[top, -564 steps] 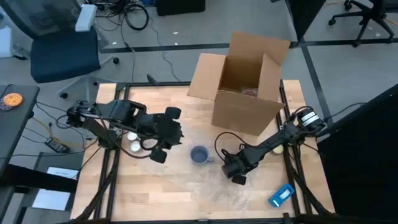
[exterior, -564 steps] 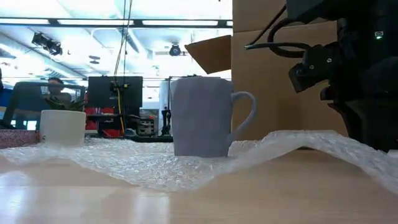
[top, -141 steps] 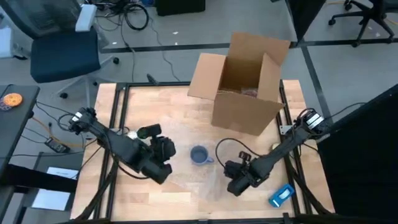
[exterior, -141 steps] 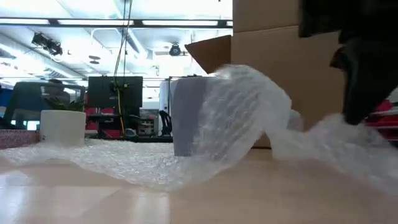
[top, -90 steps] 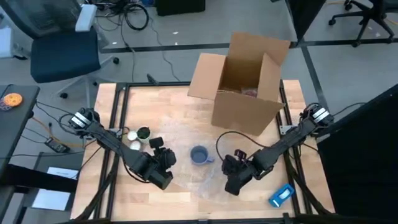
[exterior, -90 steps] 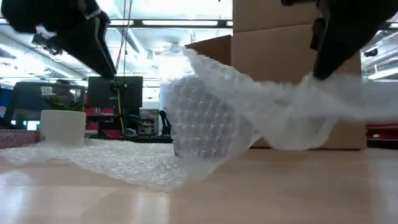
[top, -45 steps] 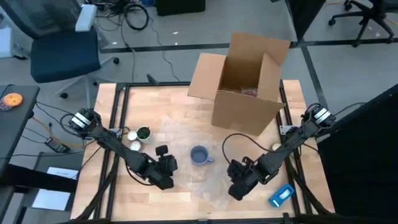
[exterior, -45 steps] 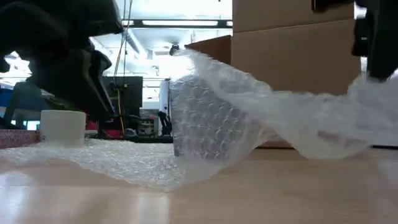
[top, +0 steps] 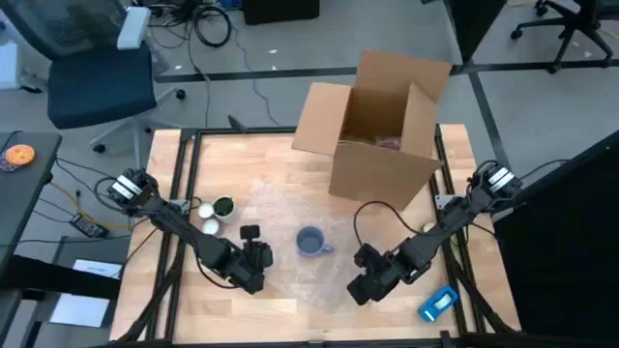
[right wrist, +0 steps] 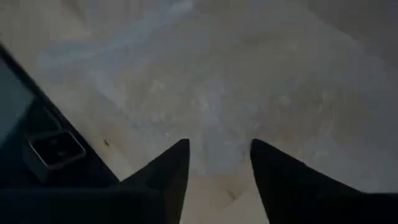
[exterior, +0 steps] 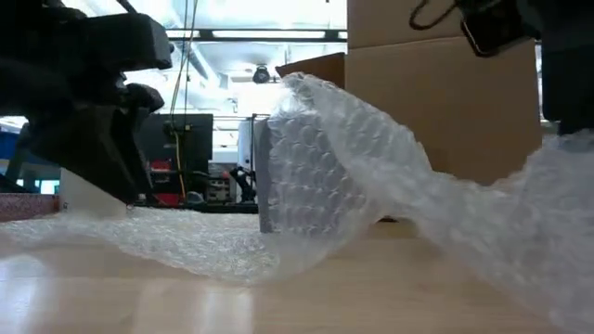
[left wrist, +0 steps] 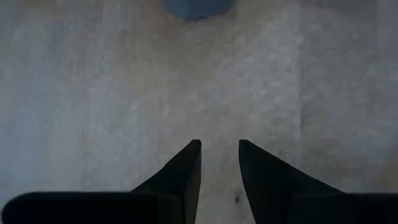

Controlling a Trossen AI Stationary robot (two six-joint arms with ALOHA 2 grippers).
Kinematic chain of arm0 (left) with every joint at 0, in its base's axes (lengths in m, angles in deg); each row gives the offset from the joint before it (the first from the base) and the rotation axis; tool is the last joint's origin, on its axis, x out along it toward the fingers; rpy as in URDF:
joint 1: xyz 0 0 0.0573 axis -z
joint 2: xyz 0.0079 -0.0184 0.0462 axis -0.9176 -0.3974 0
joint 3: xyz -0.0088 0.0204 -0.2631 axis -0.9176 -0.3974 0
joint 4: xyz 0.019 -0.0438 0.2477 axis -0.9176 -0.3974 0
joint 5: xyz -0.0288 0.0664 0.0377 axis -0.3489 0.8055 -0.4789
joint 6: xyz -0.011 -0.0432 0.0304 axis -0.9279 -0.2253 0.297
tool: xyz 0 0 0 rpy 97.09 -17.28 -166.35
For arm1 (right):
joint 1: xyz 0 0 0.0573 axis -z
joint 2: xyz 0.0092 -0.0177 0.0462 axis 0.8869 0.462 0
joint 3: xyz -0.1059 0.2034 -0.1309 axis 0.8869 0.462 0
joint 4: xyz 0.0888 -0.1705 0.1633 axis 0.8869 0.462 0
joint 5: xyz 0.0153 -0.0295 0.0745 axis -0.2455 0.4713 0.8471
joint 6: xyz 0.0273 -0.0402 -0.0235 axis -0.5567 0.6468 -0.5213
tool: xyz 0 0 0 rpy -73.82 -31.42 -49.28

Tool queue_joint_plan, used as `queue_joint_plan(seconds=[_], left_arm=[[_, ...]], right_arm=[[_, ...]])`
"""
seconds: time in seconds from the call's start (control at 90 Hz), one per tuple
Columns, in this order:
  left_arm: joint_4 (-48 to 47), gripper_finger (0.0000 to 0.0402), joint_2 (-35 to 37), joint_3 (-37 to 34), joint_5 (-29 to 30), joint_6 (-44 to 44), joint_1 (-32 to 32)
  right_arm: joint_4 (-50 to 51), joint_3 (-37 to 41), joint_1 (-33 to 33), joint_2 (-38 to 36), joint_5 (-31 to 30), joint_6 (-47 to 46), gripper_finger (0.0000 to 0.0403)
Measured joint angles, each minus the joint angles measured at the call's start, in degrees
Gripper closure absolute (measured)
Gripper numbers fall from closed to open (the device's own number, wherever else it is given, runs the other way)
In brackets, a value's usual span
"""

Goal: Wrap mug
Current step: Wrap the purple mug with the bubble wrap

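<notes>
The small blue-grey ceramic mug (top: 309,241) stands upright near the middle of the light wooden table (top: 290,179), on a sheet of clear bubble wrap (exterior: 371,176), just in front of the open brown cardboard box (top: 379,130). A few seconds ago the wrap lay flat around the mug; since then its right-hand edge has been lifted and thrown over, and in the low view it now drapes against the mug's side and hides the handle, while the rest trails down to the table toward the camera. In the last half second that drape has sagged lower on the right, and the right gripper (top: 360,286) has shifted a little left and toward the back of the table. Its jaws stand apart in its wrist view with nothing visibly between them, only wrap below, so it seems to have let the sheet go. The left gripper (top: 253,259) has come forward and down beside the mug's left, its jaws parted by a narrow gap and empty, hovering over the wrap's flat left portion. I judge the first fold to be loosely made and the left side still to be brought over.
</notes>
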Motion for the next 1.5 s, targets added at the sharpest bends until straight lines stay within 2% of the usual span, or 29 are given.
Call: queue_joint_plan(seconds=[0.411, 0.656, 0.8, 0.9, 1.078, 1.2, 1.367, 1.5], left_arm=[[3.1, 0.0312, 0.0, 0.0, 0.8, 9.7, 0.0], [3.8, 0.0312, 0.0, 0.0, 1.3, 16.9, -0.2], [6.3, 0.0312, 0.0, 0.0, 2.1, 20.6, -0.8], [8.5, 0.0312, 0.0, 0.0, 2.1, 21.8, -1.0], [13.6, 0.0312, 0.0, 0.0, 2.1, 28.0, -1.7], [14.5, 0.0312, 0.0, 0.0, 2.1, 29.4, -2.2], [14.5, 0.0312, 0.0, 0.0, 2.1, 30.1, -2.5], [14.5, 0.0312, 0.0, 0.0, 2.1, 30.1, -2.5]], right_arm=[[3.4, 0.0, -7.9, 0.6, -1.4, -33.6, 0.0247], [-1.6, 0.0, -10.5, 8.1, 2.6, -33.8, 0.0246], [0.6, 0.0, -11.1, 10.2, 13.1, -32.8, 0.0247], [1.2, 0.0, -11.1, 10.1, 17.5, -34.2, 0.0247], [2.7, -0.1, -10.8, 6.8, 18.3, -34.8, 0.0252], [7.9, -0.1, -10.6, 4.0, 16.4, -35.5, 0.0264], [17.0, 0.0, -10.5, 3.2, 18.6, -35.4, 0.0275], [15.4, 1.9, -10.0, 3.7, 18.1, -34.8, 0.0275]])
